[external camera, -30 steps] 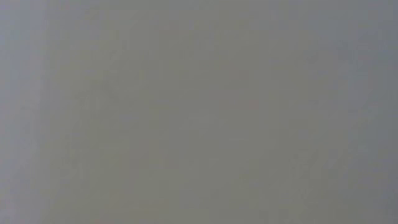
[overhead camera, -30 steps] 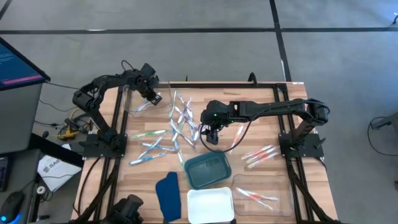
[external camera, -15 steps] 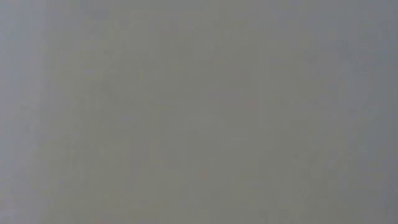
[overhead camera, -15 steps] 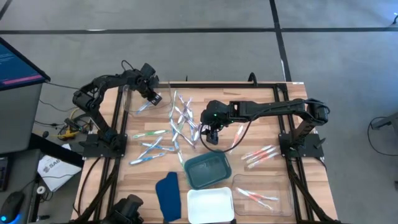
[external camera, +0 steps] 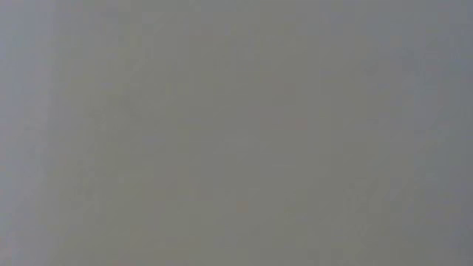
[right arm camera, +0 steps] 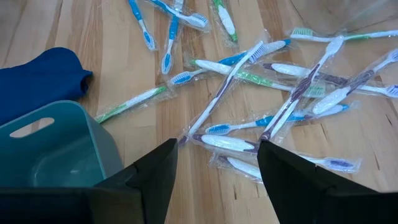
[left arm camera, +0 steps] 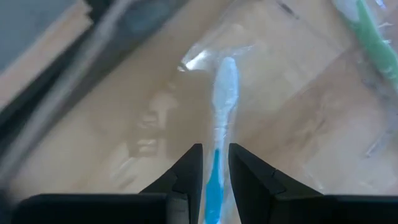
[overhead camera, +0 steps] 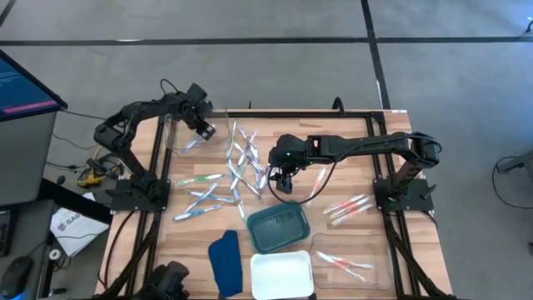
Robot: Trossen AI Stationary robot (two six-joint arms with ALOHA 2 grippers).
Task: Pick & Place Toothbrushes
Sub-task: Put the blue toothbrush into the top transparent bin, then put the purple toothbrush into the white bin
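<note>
Left gripper (left arm camera: 215,163), jaws narrow, straddles blue toothbrush (left arm camera: 222,106) over clear tray (overhead camera: 173,132); right gripper (right arm camera: 215,160) wide, empty, above toothbrush pile (right arm camera: 280,81).

No legible text, label, brand, number or sign on any surface. Monitor (overhead camera: 21,79) at the left edge of the high view shows pale lines of screen content, too small to read. Low view shows only blank grey.

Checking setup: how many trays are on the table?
4: teal tray mid-table; white tray beside it at the table edge; clear tray at the right; second clear tray far left, under the left claw.
</note>
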